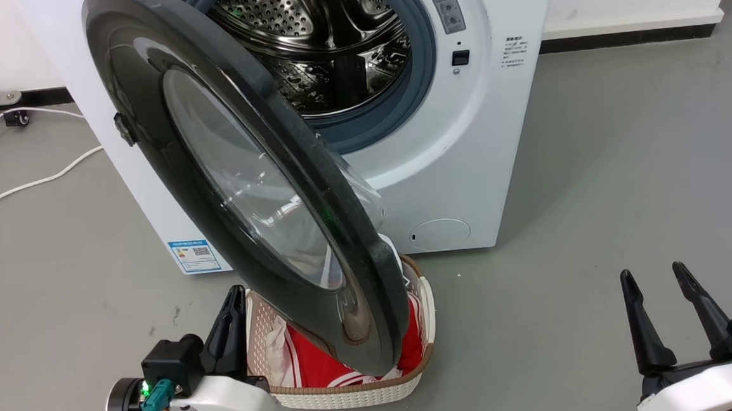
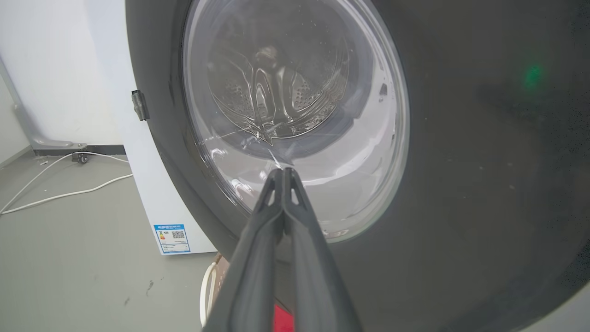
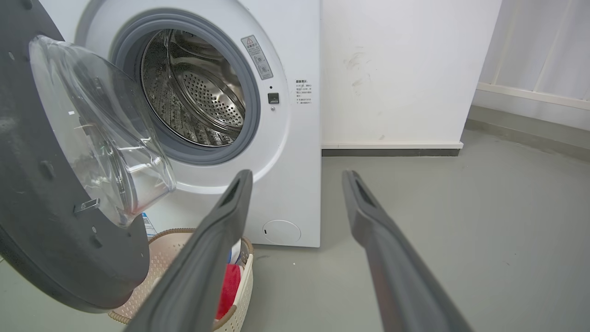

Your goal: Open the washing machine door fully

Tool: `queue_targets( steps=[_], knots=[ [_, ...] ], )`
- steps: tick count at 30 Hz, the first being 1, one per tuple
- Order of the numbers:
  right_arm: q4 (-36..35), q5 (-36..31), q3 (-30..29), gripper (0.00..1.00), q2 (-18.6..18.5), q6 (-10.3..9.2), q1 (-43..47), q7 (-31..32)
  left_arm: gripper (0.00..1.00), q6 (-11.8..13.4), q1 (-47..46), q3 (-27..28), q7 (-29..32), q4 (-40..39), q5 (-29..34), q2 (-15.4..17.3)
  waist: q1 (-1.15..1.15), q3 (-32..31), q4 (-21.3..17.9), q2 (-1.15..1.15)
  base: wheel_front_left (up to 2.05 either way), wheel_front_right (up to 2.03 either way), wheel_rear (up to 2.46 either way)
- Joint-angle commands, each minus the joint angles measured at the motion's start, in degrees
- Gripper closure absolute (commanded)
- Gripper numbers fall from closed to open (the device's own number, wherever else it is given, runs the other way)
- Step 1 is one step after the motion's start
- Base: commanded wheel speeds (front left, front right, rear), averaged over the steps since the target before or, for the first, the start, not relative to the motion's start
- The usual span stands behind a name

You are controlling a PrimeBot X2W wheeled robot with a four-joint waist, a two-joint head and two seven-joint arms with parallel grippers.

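The washing machine [image 1: 483, 147] is a white front-loader whose steel drum [image 1: 324, 36] is exposed. Its round black door [image 1: 144, 117], with the clear bulging window, is swung out from the hinge on the left and stands roughly edge-on to me, over a basket. My left gripper [image 1: 238, 293] is shut with nothing in it. It points at the door's outer face [image 2: 461, 184], its tips [image 2: 282, 170] just in front of the window glass. I cannot tell whether they touch it. My right gripper [image 1: 652, 270] hangs open at the lower right, well clear of the door [image 3: 41, 207].
A white woven basket [image 1: 352, 394] with red and white clothes [image 1: 312, 361] sits on the floor under the door's lower edge. White cables [image 1: 28, 182] trail over the grey floor left of the machine. Right of the machine is a white wall [image 3: 392, 69].
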Motion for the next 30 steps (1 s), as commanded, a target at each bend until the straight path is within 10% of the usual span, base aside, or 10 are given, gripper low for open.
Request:
queue_targets(
  steps=[1,20,30],
  knots=[
    [-0.31,-0.14,-0.07,0.0,0.35,-0.01,-0.73,0.07,1.0,0.47,-0.31,0.13,0.15,-0.37,-0.3,0.23,0.0,0.06,0.18,0.0,0.0,0.0,0.0],
    [-0.71,-0.71,-2.57,0.0,1.79,-0.01,-0.27,0.29,1.0,5.31,-11.0,0.37,2.28,-24.72,0.88,-0.18,0.0,-0.24,3.08,0.0,0.0,0.0,0.0],
    [-0.77,-0.75,-2.1,0.0,2.32,-0.01,-0.54,-0.05,1.0,4.29,-18.03,-11.25,8.9,-36.34,0.43,-1.76,0.0,0.73,3.22,0.0,0.0,0.0,0.0]
  ],
)
